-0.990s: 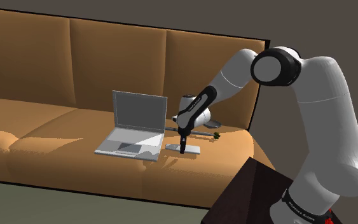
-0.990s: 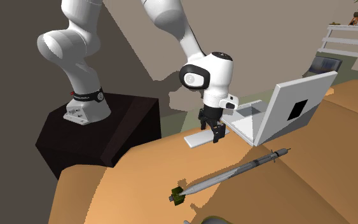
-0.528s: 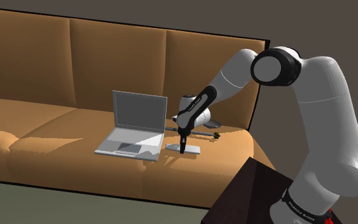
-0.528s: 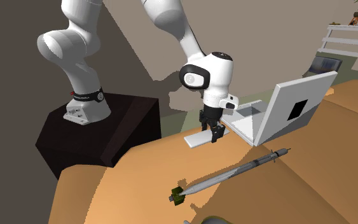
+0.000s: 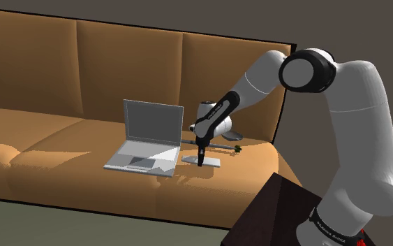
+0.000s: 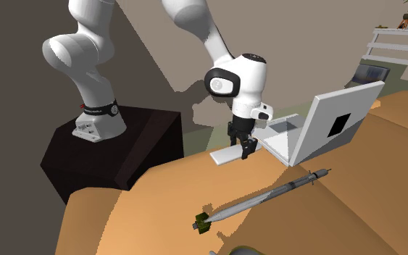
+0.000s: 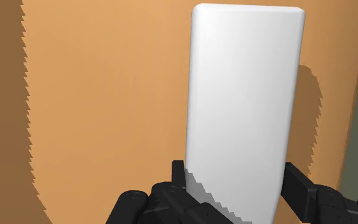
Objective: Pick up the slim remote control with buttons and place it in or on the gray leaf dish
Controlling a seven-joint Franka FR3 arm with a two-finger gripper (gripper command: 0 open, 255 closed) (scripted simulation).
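The claw (image 7: 234, 181) is clamped across the middle of the plain white remote (image 7: 244, 95), whose long axis runs straight out ahead of it, near the sofa seat's (image 5: 48, 157) front edge, beside the laptop (image 5: 146, 140).

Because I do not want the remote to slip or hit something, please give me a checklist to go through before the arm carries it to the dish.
1. Gripper shut on the remote, on both long edges: ok.
2. Grip centred: ok, it holds near the middle.
3. Remote lifted off the sofa: cannot tell.
4. Laptop clear of the remote: ok.
5. Path to the leaf dish: not ok, a long pen-like tool lies between; go over it.
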